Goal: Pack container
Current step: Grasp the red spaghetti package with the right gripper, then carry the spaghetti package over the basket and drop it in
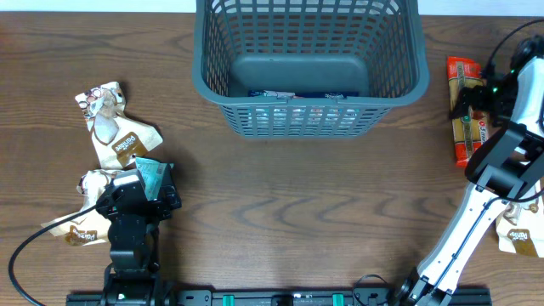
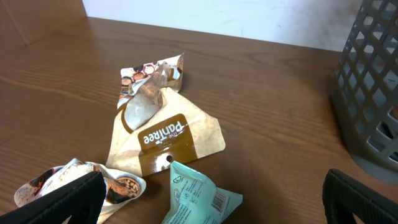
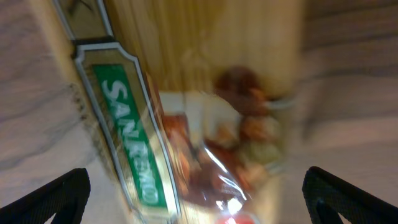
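The container (image 1: 309,85) is a dark grey-blue lattice basket at the top middle, with flat packets on its floor; its wall shows in the left wrist view (image 2: 373,81). My left gripper (image 1: 144,191) is open, its fingers on either side of a teal packet (image 2: 196,199) at the table's left. My right gripper (image 1: 478,95) is open, low over a long pasta packet (image 1: 465,109) at the far right. That packet (image 3: 205,112) fills the blurred right wrist view between the fingertips.
Brown-and-white snack packets lie at the left: one (image 1: 115,127) beyond the left gripper, one (image 1: 81,204) beside it. Another packet (image 1: 520,236) lies by the right arm's base. The table's front edge has a black rail.
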Robot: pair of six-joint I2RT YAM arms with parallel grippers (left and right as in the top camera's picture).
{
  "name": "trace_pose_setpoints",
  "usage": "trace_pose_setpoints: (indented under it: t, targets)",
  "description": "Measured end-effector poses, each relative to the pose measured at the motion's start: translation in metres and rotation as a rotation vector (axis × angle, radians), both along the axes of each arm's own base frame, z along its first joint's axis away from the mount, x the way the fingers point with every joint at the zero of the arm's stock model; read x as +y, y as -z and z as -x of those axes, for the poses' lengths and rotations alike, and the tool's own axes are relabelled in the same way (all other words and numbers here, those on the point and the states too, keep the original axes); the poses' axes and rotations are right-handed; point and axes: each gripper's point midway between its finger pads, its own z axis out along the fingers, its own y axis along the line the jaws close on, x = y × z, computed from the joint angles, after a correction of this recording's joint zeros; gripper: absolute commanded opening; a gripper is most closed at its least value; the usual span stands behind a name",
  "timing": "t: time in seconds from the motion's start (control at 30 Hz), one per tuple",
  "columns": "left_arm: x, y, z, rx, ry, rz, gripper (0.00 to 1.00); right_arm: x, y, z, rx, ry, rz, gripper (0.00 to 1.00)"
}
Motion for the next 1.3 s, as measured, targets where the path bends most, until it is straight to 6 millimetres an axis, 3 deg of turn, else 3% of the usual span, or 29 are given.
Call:
trace_pose_setpoints:
  t: [0.13, 0.2, 0.27, 0.33, 0.37, 0.43, 0.87, 0.97, 1.07, 1.17, 1.3]
  targets:
    - [0.0, 0.0, 0.0, 0.0, 0.0, 0.0, 0.99, 0.005, 0.014, 0.002, 0.028, -0.019, 0.018, 0.99]
    - [0.0, 0.0, 0.0, 0.0, 0.0, 0.0, 0.99, 0.007, 0.015, 0.002, 0.034, -0.031, 0.038, 0.9]
    - [0.0, 0.0, 0.0, 0.0, 0.0, 0.0, 0.99, 0.01, 0.015, 0.002, 0.038, -0.044, 0.039, 0.72]
    - [0.0, 0.0, 0.0, 0.0, 0.0, 0.0, 0.99, 0.013, 0.015, 0.003, 0.041, -0.051, 0.036, 0.28]
    - [0.0, 0.0, 0.0, 0.0, 0.0, 0.0, 0.99, 0.014, 0.015, 0.002, 0.04, -0.05, 0.036, 0.15]
    - [0.0, 0.0, 0.0, 0.0, 0.0, 0.0, 0.99, 0.017, 0.013, 0.001, 0.034, -0.053, 0.029, 0.01]
    - [0.0, 0.0, 0.0, 0.0, 0.0, 0.0, 0.99, 0.052, -0.019, -0.01, -0.036, -0.049, -0.139, 0.01]
    - [0.0, 0.0, 0.0, 0.0, 0.0, 0.0, 0.99, 0.055, -0.05, -0.03, -0.127, -0.068, -0.113, 0.01]
    - [0.0, 0.0, 0.0, 0.0, 0.0, 0.0, 0.99, 0.058, -0.103, -0.052, -0.275, -0.101, -0.047, 0.01]
    - [0.0, 0.0, 0.0, 0.0, 0.0, 0.0, 0.99, 0.071, -0.184, -0.065, -0.462, -0.158, 0.039, 0.01]
    - [0.0, 0.002, 0.001, 0.011, 0.0, 0.0, 0.99, 0.124, -0.313, -0.051, -0.733, -0.36, 0.166, 0.01]
